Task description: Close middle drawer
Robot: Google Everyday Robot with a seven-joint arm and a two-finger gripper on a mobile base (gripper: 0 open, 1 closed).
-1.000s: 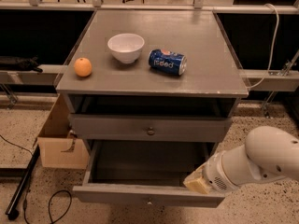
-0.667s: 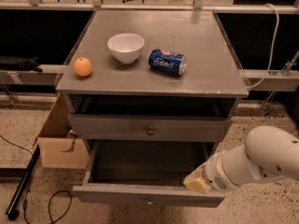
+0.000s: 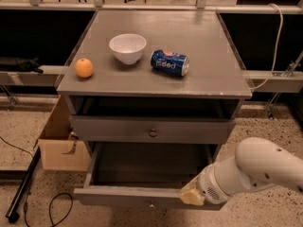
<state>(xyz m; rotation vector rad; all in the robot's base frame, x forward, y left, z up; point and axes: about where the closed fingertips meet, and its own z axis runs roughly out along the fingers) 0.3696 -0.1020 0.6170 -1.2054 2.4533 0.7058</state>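
The middle drawer (image 3: 118, 196) is a wide grey drawer pulled far out, its inside bare, with a small knob (image 3: 151, 205) at the centre of its front. The top drawer (image 3: 109, 129) above it stands slightly out and has a dark round knob (image 3: 152, 133). The lowest drawer is hidden beneath. My gripper (image 3: 191, 196) comes in from the lower right on a white arm (image 3: 258, 167), and its yellowish end is in front of the right part of the middle drawer's front.
On the cabinet top (image 3: 208, 46) lie an orange (image 3: 84, 67), a white bowl (image 3: 127, 48) and a blue soda can (image 3: 169, 62) on its side. A cardboard box (image 3: 59, 148) stands left of the cabinet. A black pole (image 3: 23, 183) and cables lie on the floor.
My arm's end has dropped slightly down and left in front of the middle drawer's front. The drawer itself has not visibly moved.
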